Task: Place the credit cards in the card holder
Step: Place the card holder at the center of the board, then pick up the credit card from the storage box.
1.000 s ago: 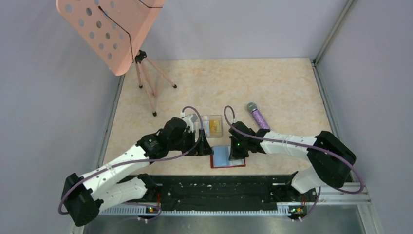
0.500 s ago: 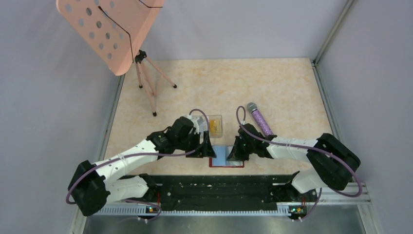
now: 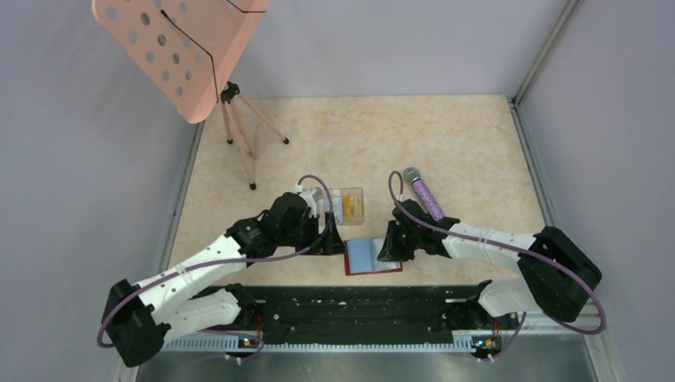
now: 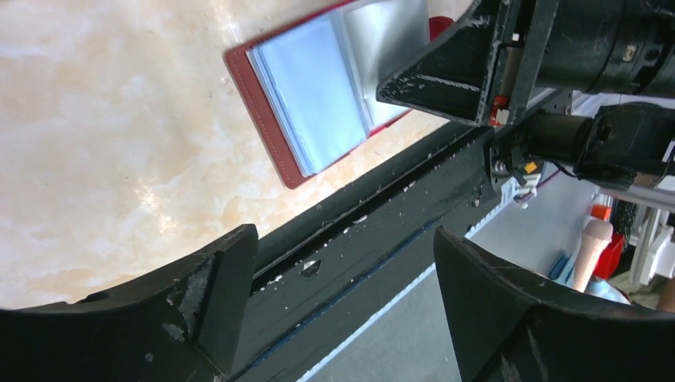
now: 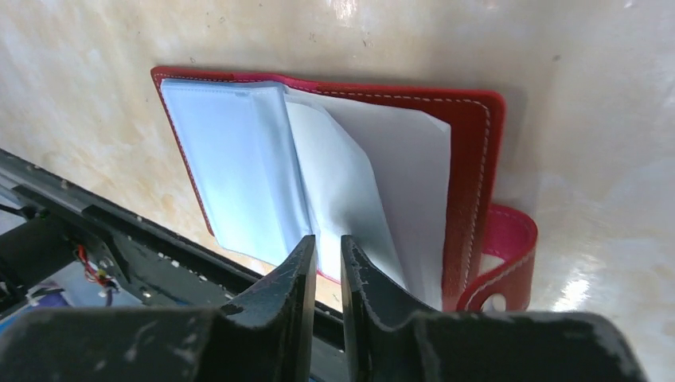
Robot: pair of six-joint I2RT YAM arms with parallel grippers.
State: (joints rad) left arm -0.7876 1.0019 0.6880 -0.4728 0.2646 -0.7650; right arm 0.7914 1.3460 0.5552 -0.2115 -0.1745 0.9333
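Observation:
The red card holder lies open near the table's front edge, its clear pale-blue sleeves facing up. Yellow-orange credit cards sit in a clear box behind it. My left gripper stands just left of the holder, open wide and empty, with the holder ahead of it. My right gripper hovers over the holder's right half. Its jaws stand a narrow gap apart with nothing between them, just above a lifted sleeve. The holder's red strap curls at the right.
A purple microphone lies right of the clear box. A pink perforated music stand on a tripod stands at the back left. The black front rail runs close below the holder. Walls close in both sides.
The right jaws have parted from shut to a narrow gap, and the right arm's elbow has drifted right. The left arm swung right, then came back beside the holder.

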